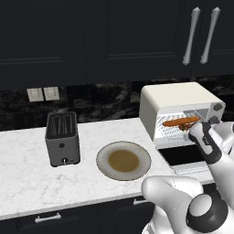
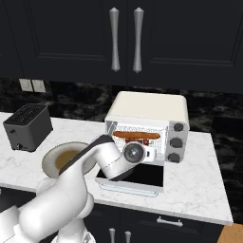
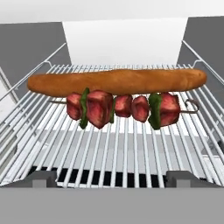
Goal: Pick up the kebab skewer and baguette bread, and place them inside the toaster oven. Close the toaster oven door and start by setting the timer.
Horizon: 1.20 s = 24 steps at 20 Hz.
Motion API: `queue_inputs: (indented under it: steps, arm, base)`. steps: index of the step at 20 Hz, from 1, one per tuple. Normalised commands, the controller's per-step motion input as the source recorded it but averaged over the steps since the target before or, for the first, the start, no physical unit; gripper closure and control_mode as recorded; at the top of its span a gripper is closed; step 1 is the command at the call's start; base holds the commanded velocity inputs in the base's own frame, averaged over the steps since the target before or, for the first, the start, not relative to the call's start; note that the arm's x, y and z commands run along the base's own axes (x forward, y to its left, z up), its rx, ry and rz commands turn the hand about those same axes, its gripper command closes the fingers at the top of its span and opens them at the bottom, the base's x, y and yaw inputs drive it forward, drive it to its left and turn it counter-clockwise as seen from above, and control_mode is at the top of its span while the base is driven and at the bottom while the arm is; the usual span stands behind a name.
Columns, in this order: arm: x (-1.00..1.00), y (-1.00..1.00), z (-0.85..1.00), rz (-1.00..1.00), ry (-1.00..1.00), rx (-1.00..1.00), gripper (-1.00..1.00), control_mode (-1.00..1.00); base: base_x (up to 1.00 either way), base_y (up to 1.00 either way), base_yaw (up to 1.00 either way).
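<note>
Orange-brown baguette bread point(image 3: 116, 81), red-and-green kebab skewer point(image 3: 122, 108), cream-white toaster oven point(image 1: 176, 97), white-veined counter point(image 1: 27, 169).

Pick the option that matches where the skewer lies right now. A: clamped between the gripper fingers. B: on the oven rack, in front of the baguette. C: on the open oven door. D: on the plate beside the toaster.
B: in the hand view the skewer rests on the wire rack just in front of the baguette, with the gripper open and holding nothing.
</note>
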Motion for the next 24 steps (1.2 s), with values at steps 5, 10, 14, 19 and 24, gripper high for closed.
queue_inputs:
  steps: [5,10,14,19,24]
  arm:
    - [0.0,0.0,-0.04,-0.07,0.0,-0.03,-1.0,-1.0]
    - [0.0,0.0,-0.05,-0.05,0.0,0.0,-1.0,-1.0]
    - [0.06,0.0,-0.23,0.0,0.0,0.0,-1.0,-1.0]
    - [0.19,0.0,-0.08,0.0,0.0,0.0,-1.0,-1.0]
    - [0.2,0.0,0.0,0.0,0.0,0.0,-1.0,-1.0]
  base:
    - [0.0,0.0,0.0]
    - [0.0,0.0,0.0]
    - [0.0,0.0,0.0]
    - [0.0,0.0,0.0]
    - [0.0,0.0,0.0]
